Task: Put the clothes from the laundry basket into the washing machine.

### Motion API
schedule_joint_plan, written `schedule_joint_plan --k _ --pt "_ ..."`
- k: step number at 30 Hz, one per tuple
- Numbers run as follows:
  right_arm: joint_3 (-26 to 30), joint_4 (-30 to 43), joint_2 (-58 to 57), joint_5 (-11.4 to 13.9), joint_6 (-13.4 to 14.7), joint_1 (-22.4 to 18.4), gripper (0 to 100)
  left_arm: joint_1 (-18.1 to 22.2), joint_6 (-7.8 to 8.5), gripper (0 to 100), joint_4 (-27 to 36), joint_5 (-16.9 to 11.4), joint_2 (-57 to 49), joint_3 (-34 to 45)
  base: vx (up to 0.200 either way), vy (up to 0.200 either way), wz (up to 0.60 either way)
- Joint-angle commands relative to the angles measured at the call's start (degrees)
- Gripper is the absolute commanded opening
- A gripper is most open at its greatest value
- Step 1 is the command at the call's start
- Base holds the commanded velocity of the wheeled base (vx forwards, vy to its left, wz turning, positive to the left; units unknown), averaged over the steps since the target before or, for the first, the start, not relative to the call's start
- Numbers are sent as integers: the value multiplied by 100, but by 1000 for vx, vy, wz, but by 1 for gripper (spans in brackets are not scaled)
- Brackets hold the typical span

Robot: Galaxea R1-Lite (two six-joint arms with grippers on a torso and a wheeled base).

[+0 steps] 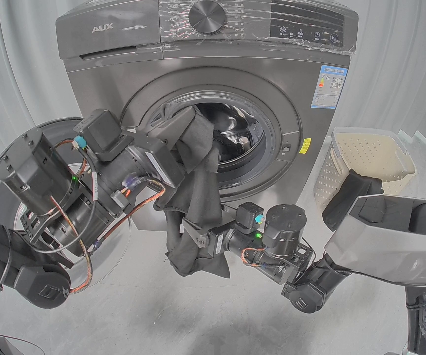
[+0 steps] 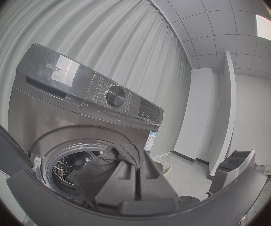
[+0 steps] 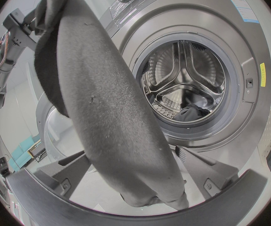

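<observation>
My left jaws were clamped on a dark garment [image 1: 198,193] at the washing machine [image 1: 282,89] mouth — not yet in; my right jaws stood apart around its hanging end. One piece [image 3: 190,113] lay in the drum [image 3: 185,76], another garment [image 1: 351,193] in the laundry basket [image 1: 370,154].

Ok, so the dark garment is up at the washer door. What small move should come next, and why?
Probably close the right gripper on the garment. The left gripper pinches its top at the mouth of the drum, but most of the cloth dangles below the opening, between the right gripper's open fingers. Gripping there should let the hanging part be lifted inside.
</observation>
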Motion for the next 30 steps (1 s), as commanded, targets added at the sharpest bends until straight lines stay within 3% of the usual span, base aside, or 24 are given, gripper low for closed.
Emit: schedule_joint_plan --k 1,12,13,24,27,30 --pt "-270 170 35 20 -16 -118 100 -18 -4 0 -10 -1 -8 -3 0 0 0" --pt "-753 258 624 -6 1 -118 100 -18 -13 0 -2 -1 -70 -161 0 0 0" --pt "-815 249 695 -15 1 -109 0 -18 -13 0 -2 7 -70 -161 0 0 0" --pt "-841 3 607 -112 1 -144 0 44 -13 0 -19 25 -52 -64 0 0 0" --pt "-815 -129 510 -367 10 -232 0 88 -13 0 -37 51 -61 164 0 0 0" --pt "-753 -164 361 -428 19 -390 0 299 -4 0 -46 43 -44 534 0 0 0"
